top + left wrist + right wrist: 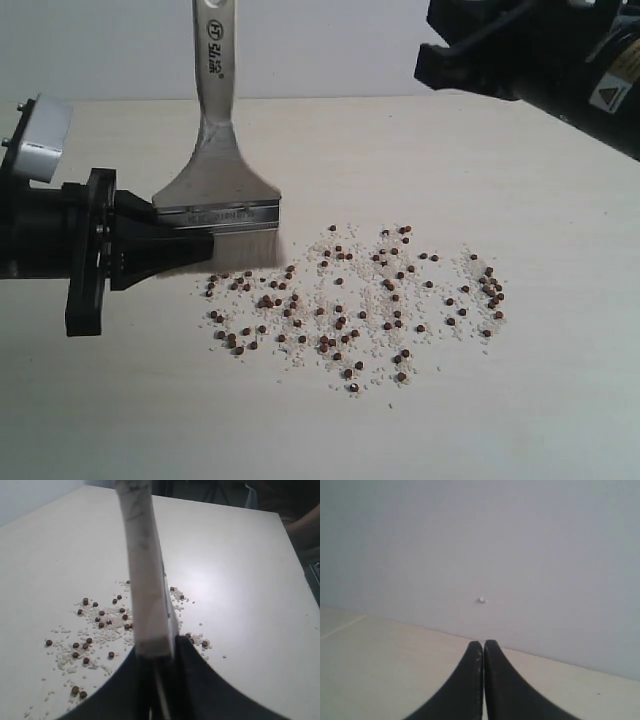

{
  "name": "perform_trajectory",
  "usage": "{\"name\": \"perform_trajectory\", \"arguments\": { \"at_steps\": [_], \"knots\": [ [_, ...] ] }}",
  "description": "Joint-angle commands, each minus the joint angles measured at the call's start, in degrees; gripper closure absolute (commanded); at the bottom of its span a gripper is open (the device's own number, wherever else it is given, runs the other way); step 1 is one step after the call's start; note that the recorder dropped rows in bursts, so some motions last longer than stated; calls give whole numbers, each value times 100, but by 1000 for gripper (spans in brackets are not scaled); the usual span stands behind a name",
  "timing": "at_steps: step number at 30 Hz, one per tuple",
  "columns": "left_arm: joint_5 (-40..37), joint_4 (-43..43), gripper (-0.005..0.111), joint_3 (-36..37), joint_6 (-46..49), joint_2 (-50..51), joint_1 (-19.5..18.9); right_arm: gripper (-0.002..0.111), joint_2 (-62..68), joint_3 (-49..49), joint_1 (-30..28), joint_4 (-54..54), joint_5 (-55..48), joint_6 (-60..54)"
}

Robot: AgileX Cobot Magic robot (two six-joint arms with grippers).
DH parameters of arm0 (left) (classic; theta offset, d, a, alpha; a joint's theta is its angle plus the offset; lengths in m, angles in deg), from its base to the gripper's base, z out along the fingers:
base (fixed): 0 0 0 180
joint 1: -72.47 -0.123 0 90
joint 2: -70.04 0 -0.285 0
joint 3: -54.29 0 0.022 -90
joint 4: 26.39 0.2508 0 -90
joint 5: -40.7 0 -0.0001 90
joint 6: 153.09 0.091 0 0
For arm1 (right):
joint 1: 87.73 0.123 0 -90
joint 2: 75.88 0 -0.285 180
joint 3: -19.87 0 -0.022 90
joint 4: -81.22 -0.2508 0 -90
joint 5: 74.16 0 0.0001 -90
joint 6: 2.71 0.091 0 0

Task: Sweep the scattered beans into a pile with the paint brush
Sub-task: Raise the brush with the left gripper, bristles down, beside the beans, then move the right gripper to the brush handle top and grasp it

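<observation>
Left hand (205,245) is clamped on the paint brush (218,150) at its metal ferrule, handle upright, bristles down but well above the beans (360,300), which lie scattered across the table (520,420). Right hand (483,652) is raised clear of the table, jaws pressed together and holding nothing.

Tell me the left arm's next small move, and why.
Probably move the paint brush back and up, away from the beans. The left gripper is shut on its ferrule, the bristles hang in the air, clear of the table, and almost all beans lie beyond them.
</observation>
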Motion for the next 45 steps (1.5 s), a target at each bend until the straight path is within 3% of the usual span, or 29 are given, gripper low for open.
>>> {"name": "perform_trajectory", "arguments": {
  "at_steps": [1, 8, 11, 14, 16, 19, 24, 32, 37, 45],
  "knots": [
    [108, -26, 107, -221, -142, -8, -20, 108, 420, 141, -762, 1284, 209, 191],
    [108, 57, 107, -555, -342, -8, -144, 108, 1016, 1077, -2256, 4753, 429, 2880],
    [108, 70, 107, -640, -408, -8, -157, 108, 1518, 1829, -2774, 6697, 1612, 4310],
    [108, 70, 107, -726, -438, -8, -157, 108, 2175, 2701, -3128, 7616, 3389, 5039],
    [108, 70, 107, -780, -438, -8, -157, 108, 2784, 3306, -3209, 8029, 3389, 5749],
    [108, 81, 107, -857, -438, 7, -157, 108, 3352, 3532, -3123, 8042, 3389, 5519],
    [108, 57, 107, -1118, -438, 400, -157, 108, 3827, 3624, -2607, 7088, 3389, 4419],
    [108, 85, 107, -1504, -442, 1062, -157, 108, 3771, 3745, -1992, 7634, 3389, 4851],
    [108, 221, 107, -1705, -470, 1225, -378, 108, 3517, 3734, -1597, 7911, 3389, 5113],
    [108, 245, 107, -1746, -445, 1705, -549, 108, 3394, 3734, -1234, 6490, 3389, 5244]
  ]
}}
